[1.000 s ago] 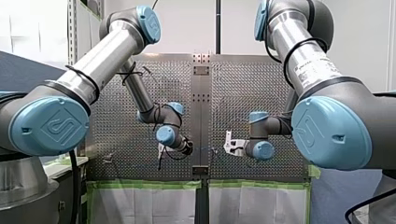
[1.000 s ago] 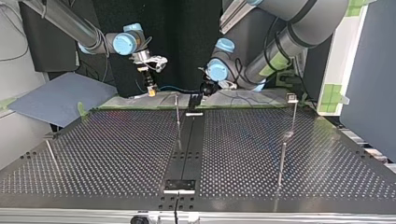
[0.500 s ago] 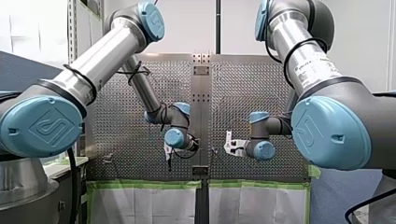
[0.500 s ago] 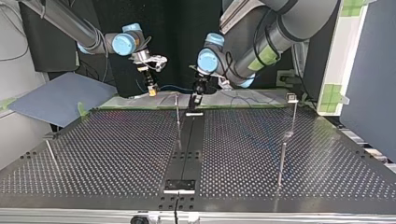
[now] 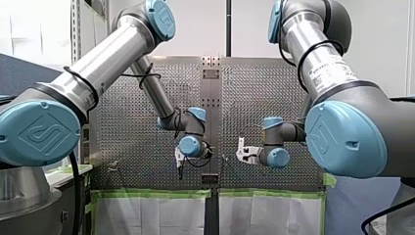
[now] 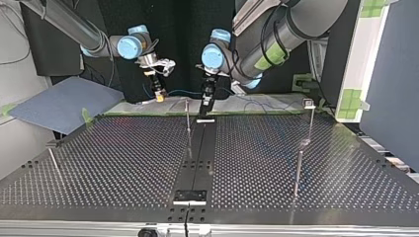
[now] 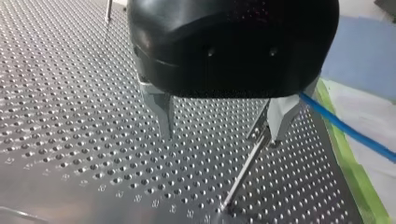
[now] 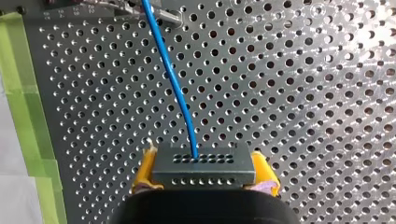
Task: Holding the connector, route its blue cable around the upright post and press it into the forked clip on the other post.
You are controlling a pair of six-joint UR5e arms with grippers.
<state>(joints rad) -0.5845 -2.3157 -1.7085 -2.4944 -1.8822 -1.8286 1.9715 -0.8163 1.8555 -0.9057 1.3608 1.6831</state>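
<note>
- My right hand (image 8: pixel 204 173) is shut tight on the connector (image 8: pixel 204 163). The connector is a small grey block with rows of little holes.
- The yellow pads (image 8: pixel 142 177) of this hand press on the two ends of the block.
- The blue cable (image 8: pixel 173 81) comes out of the top of the connector. It runs away ahead of the hand, over the tabletop (image 8: pixel 303 93), which is full of round holes.
- A strip of green tape (image 8: pixel 18 93) lies along the edge of the tabletop, beside this hand.
- My left hand (image 7: pixel 219 126) is open wide. Its two metal fingers (image 7: pixel 161 109) hold nothing, and only the tabletop shows between them.
- A thin post (image 7: pixel 245 170) stands just beside one of these fingers. I cannot tell if they touch.
- The blue cable passes on the outer side of that same finger, not between the two fingers.
- In the top view both hands hang at the far edge of the tabletop. My right hand is left of the middle and my left hand is near the middle.
- There the blue cable stretches from my right hand across to my left hand, a little above the tabletop.
- The thin post stands between the two hands, closer to my left hand.
- A tall post (image 6: pixel 309 103) with a small block on top stands well apart from both hands, at the top view's right.
</note>
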